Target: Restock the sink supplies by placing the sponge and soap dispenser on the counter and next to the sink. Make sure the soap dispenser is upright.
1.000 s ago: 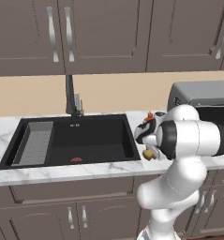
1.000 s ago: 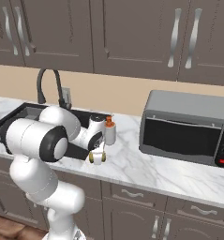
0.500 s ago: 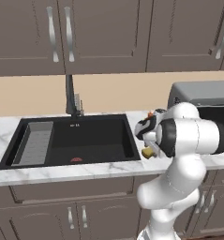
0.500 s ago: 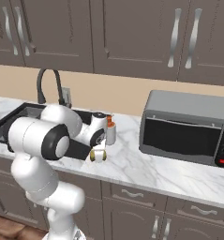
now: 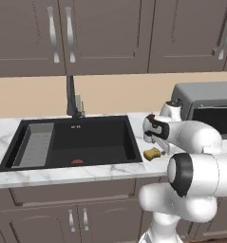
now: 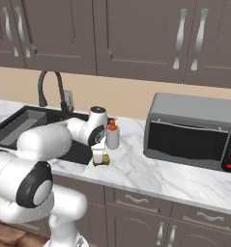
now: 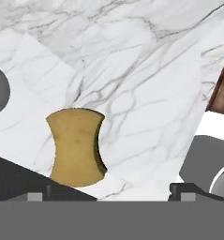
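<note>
Sponge (image 7: 76, 146) down on the counter (image 7: 146, 84) beside the sink (image 5: 77, 137)

The gripper (image 7: 113, 190) hovers over the marble with fingertips spread wide, holding nothing; the sponge lies free at about 11 o'clock of the gap. The soap dispenser (image 6: 112, 134) stands upright just behind, so both supplies look placed at the basin's edge.

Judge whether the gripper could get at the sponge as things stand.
Probably yes: the gripper hangs open right above the sponge, which lies bare on the counter; the soap dispenser stands apart.
</note>
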Motion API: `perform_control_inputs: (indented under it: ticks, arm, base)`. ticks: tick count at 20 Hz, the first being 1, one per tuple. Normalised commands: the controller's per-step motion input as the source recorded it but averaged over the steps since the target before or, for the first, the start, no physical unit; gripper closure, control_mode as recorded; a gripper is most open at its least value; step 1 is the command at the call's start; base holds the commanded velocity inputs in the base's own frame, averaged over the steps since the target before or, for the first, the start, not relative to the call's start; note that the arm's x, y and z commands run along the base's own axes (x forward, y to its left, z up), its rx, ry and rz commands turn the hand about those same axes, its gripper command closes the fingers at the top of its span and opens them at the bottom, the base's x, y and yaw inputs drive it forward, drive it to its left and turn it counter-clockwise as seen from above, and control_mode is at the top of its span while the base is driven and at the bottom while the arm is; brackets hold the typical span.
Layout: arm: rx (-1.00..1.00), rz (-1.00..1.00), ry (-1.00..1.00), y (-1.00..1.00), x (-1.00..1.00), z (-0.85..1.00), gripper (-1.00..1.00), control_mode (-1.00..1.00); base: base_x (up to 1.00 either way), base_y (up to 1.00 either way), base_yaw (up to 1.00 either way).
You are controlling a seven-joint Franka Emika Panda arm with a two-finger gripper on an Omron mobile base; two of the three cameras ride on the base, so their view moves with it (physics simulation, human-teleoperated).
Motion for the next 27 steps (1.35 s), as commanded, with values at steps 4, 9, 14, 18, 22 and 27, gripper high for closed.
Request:
perform_control_inputs:
  ticks: [4,9,14,18,22,27]
  arm:
    - [0.0,-0.01,-0.04,0.0,-0.53,0.8,-1.0,-1.0]
    - [0.0,0.0,-0.1,0.07,-0.63,0.72,-1.0,-1.0]
    - [-0.01,0.0,-0.24,0.23,-0.74,0.61,-1.0,-1.0]
    - [-0.06,0.0,-0.27,0.21,-0.64,0.58,-1.0,-1.0]
    - [-0.09,0.0,-0.2,0.18,-0.53,0.67,-1.0,-1.0]
    - [-0.14,0.01,-0.09,0.05,-0.5,0.79,-1.0,-1.0]
  base:
    - [0.0,0.0,0.0]
    - [0.0,0.0,0.0]
    - [0.0,0.0,0.0]
    - [0.0,0.0,0.0]
    - [0.0,0.0,0.0]
    - [0.0,0.0,0.0]
